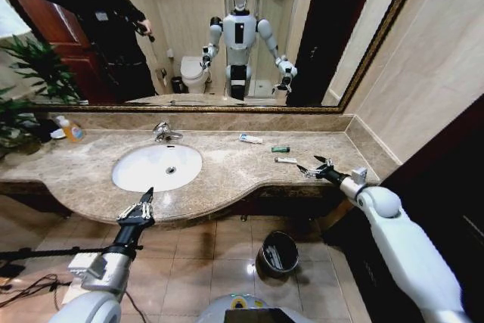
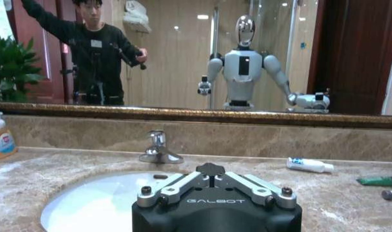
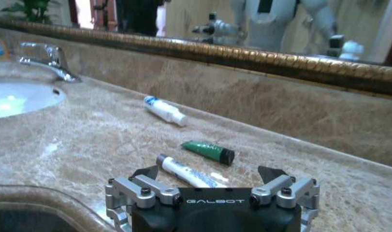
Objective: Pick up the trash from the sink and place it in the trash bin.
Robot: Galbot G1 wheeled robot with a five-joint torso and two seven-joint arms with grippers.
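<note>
White-blue tubes [image 1: 251, 138], green packet [image 1: 280, 149] on counter | right pincer [image 1: 314, 166] wide open, empty | left pincer [image 1: 141, 206] closed

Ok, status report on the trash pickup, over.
Right gripper open, hovering by white tube. Left gripper at sink front edge. Three tubes on counter. Path clear.

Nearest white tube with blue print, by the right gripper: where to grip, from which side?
Probably mid-body, from above. The white tube with blue print lies flat on the marble counter, apart from the small green tube. Set the open right gripper fingers across its narrow width.
</note>
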